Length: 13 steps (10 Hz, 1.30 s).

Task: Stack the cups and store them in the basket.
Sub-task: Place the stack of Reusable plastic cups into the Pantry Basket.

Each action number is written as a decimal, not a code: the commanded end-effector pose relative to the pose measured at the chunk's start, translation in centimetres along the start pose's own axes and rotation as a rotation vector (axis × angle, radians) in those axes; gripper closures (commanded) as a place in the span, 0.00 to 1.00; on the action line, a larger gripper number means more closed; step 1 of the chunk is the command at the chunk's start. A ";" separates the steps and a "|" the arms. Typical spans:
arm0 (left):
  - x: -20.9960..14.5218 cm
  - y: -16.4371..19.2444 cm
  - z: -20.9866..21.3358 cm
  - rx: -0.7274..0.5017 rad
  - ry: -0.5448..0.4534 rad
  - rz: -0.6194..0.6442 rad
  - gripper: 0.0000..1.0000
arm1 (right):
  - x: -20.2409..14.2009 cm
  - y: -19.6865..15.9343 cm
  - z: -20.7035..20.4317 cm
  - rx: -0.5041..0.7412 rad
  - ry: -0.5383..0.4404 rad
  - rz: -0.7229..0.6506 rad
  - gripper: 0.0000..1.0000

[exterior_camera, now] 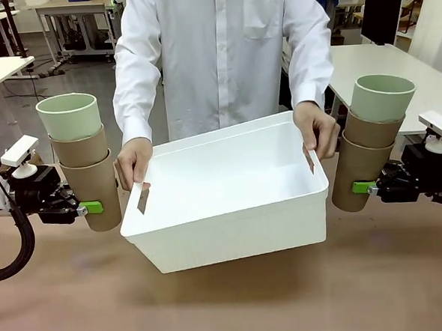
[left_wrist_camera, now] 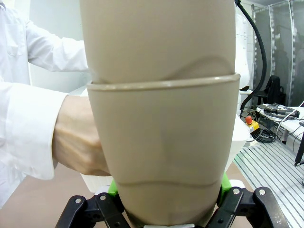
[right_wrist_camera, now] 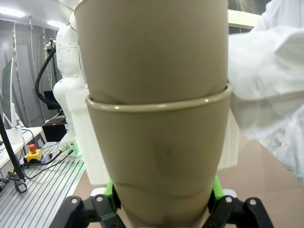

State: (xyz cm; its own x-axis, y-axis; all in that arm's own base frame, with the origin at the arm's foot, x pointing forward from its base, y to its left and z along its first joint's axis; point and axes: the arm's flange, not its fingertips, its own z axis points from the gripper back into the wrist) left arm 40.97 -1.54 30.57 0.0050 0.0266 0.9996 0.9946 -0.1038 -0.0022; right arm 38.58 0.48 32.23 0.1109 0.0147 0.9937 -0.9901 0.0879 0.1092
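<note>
**Lab bench, basket held up: spill and collision hazards**

Below, brown tabletop (exterior_camera: 230, 307). Apparently held clear of it and tilted toward the near side: white rectangular plastic basket (exterior_camera: 233, 236), carried by a person's hand (exterior_camera: 134, 162) at the left end and a second hand (exterior_camera: 316, 126) at the right end. Clamped by left gripper (exterior_camera: 92, 208): lowest cup of left stack of three tapered matte cups (exterior_camera: 82, 163). Clamped likewise by right gripper (exterior_camera: 363, 188): lowest cup of right three-cup stack (exterior_camera: 371, 145).

Hazards, as judged:
- Upper cups merely nested, ungripped: liable to slide out if tipped.
- Hands just beside both stacks: risk of contact on inward travel.
- No table support under basket: liable to shift on release.

Appearance, each stack: two khaki-brown cups under one mint green, handleless, near upright. Basket: smooth-walled, lipped rim, slot handles, empty.
</note>
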 end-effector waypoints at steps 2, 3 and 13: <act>0.5 0.0 0.0 -0.006 -0.006 0.000 0.17 | 0.5 -0.3 0.0 0.006 -0.006 0.012 0.15; 0.0 0.0 0.0 0.000 0.000 0.000 0.17 | 0.5 -0.3 0.0 0.006 -0.006 0.012 0.15; 20.5 -6.8 -5.4 -0.083 0.396 0.092 0.17 | 0.5 -0.3 0.0 0.006 -0.006 0.012 0.15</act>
State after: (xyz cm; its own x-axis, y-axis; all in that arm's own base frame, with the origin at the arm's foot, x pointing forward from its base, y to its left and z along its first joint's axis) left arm 35.17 -3.27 50.01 0.0354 -0.2793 0.9596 0.9793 -0.1819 -0.0891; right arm 38.61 0.47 32.16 0.1127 0.0146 0.9935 -0.9899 0.0878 0.1110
